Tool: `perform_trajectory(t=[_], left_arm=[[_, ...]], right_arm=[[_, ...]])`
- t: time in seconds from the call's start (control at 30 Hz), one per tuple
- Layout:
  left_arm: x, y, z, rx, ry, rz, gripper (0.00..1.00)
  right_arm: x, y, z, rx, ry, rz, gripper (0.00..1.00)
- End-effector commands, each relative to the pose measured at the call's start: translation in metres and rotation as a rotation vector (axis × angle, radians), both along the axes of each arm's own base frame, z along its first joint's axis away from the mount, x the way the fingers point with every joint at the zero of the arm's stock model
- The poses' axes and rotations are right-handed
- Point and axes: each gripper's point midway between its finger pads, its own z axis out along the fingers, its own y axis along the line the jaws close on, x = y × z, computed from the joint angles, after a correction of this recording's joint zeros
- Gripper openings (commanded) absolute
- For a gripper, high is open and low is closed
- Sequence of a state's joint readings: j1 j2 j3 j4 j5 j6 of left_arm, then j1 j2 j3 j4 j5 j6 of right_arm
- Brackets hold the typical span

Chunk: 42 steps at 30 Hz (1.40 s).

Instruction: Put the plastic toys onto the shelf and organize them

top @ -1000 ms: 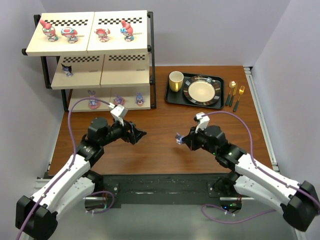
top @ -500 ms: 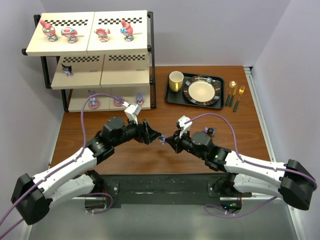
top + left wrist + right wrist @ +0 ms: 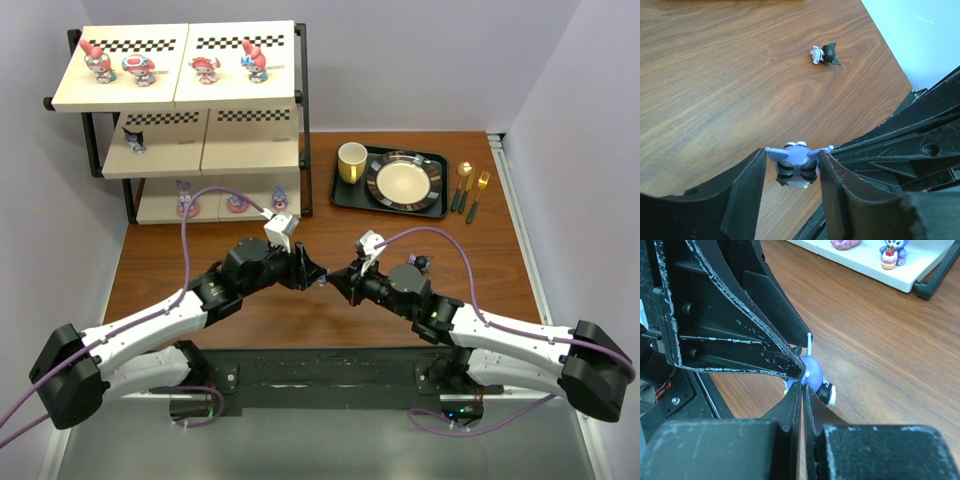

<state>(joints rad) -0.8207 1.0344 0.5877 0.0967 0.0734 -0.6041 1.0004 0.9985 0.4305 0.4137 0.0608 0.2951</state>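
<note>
A small purple toy (image 3: 327,279) with a black bow hangs above the table between my two grippers. My right gripper (image 3: 338,280) is shut on a thin part of it, seen in the right wrist view (image 3: 803,385). My left gripper (image 3: 315,274) is open, its fingers (image 3: 747,185) on either side of the toy (image 3: 796,167), which is apart from the pads. A dark toy (image 3: 420,263) lies on the table by the right arm and shows in the left wrist view (image 3: 824,54). The shelf (image 3: 250,150) at the back left holds several toys on its three boards.
A black tray (image 3: 342,190) with a yellow mug (image 3: 351,161) and a plate (image 3: 404,181) stands at the back right. Gold cutlery (image 3: 470,188) lies beside it. The shelf's bottom board (image 3: 865,262) carries a purple toy (image 3: 888,252).
Both arms swung in to the table's middle and met tip to tip; the right one brought the purple toy. In the last half second the left gripper edged right around it.
</note>
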Motion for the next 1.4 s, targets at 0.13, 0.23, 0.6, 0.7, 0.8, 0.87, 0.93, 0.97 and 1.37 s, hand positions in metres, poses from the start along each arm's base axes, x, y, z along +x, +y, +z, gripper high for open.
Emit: perform_trajectory(t=[0.13, 0.23, 0.6, 0.7, 0.8, 0.87, 0.93, 0.97, 1.37], left_arm=[[0.005, -0.006, 0.031, -0.044, -0.073, -0.007, 0.43], [0.002, -0.007, 0.030, -0.052, -0.061, -0.018, 0.37], [0.008, 0.008, 0.036, -0.047, -0.126, 0.044, 0.00], [0.013, 0.016, 0.038, -0.032, -0.152, 0.087, 0.00], [0.017, 0.023, 0.041, -0.022, -0.171, 0.128, 0.00], [0.022, 0.029, 0.044, -0.008, -0.194, 0.160, 0.00], [0.029, 0.037, 0.051, 0.016, -0.226, 0.205, 0.00], [0.031, 0.042, 0.052, 0.037, -0.233, 0.223, 0.00], [0.088, 0.126, 0.140, 0.200, -0.440, 0.466, 0.00]], right_arm=[[0.000, 0.004, 0.026, 0.090, -0.052, 0.006, 0.00], [0.001, 0.004, 0.025, 0.088, -0.052, 0.003, 0.00], [0.000, 0.006, 0.019, 0.077, -0.034, 0.011, 0.14], [-0.003, 0.007, 0.020, 0.078, -0.034, 0.027, 0.41], [-0.004, 0.009, 0.019, 0.074, -0.026, 0.037, 0.59], [-0.005, 0.009, 0.018, 0.074, -0.024, 0.040, 0.63], [-0.006, 0.007, 0.020, 0.074, -0.026, 0.039, 0.67], [-0.006, 0.005, 0.017, 0.066, -0.023, 0.034, 0.68], [-0.003, -0.014, -0.009, -0.001, -0.009, -0.032, 0.99]])
